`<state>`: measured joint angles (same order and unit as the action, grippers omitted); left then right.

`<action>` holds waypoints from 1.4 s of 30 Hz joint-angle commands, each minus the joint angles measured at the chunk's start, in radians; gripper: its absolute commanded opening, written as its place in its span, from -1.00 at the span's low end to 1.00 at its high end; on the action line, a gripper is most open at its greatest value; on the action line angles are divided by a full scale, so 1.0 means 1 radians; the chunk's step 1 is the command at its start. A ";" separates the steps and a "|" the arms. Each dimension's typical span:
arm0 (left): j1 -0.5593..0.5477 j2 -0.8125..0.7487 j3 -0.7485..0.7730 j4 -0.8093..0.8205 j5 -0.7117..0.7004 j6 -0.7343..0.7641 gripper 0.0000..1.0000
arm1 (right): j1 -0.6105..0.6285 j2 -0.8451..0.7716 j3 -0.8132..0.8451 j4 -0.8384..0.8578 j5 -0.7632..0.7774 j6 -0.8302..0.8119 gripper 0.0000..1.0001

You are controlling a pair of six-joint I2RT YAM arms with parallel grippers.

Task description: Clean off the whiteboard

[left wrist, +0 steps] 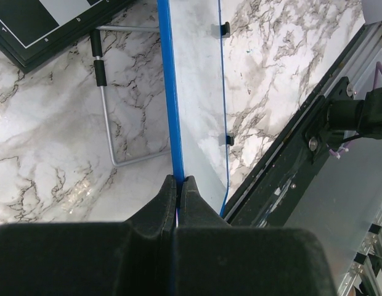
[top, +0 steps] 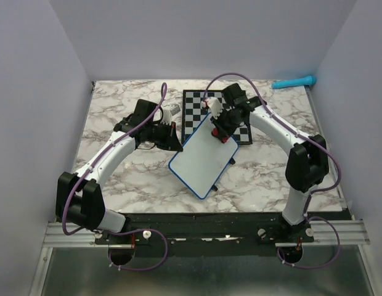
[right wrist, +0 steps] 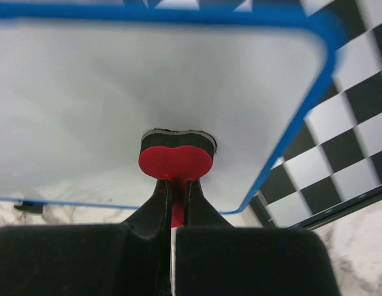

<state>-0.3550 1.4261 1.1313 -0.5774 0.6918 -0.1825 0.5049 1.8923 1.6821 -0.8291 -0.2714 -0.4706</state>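
The right pincer [right wrist: 177, 185] was clamped on a red heart-shaped eraser [right wrist: 176, 161], whose black felt pressed against the whiteboard [right wrist: 117, 92]. The left pincer [left wrist: 178, 182] was closed on the board's thin blue rim. The board looked plain white with rounded corners. It sat tilted on the marble desk [top: 117, 111], its far corner overlapping the chessboard [top: 197, 108]. The chessboard's edge lettering was too small to read.
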 commanded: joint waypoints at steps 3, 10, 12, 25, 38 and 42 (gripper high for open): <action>-0.018 0.008 0.005 -0.025 0.045 0.018 -1.00 | 0.017 -0.142 -0.257 0.034 -0.023 0.007 -0.99; -0.016 0.016 0.042 -0.035 0.041 0.014 -0.95 | 0.015 -0.236 -0.253 0.012 -0.006 0.021 -0.99; -0.015 0.008 0.053 -0.032 0.037 0.003 -0.80 | 0.015 -0.246 -0.217 -0.005 -0.008 0.021 -0.99; 0.106 -0.044 0.084 -0.052 0.101 -0.028 0.44 | 0.015 -0.372 -0.219 -0.067 -0.071 0.010 -0.99; 0.159 -0.115 0.251 -0.093 0.209 -0.106 0.59 | 0.141 -0.476 -0.160 -0.091 -0.149 -0.031 -0.99; 0.062 -0.139 0.187 -0.047 0.198 -0.147 0.60 | 0.253 -0.469 -0.142 -0.053 -0.072 -0.031 -0.99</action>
<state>-0.2047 1.3052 1.3788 -0.6601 0.8486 -0.2646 0.6769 1.4261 1.5013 -0.9039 -0.3939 -0.4870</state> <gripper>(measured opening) 0.798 0.047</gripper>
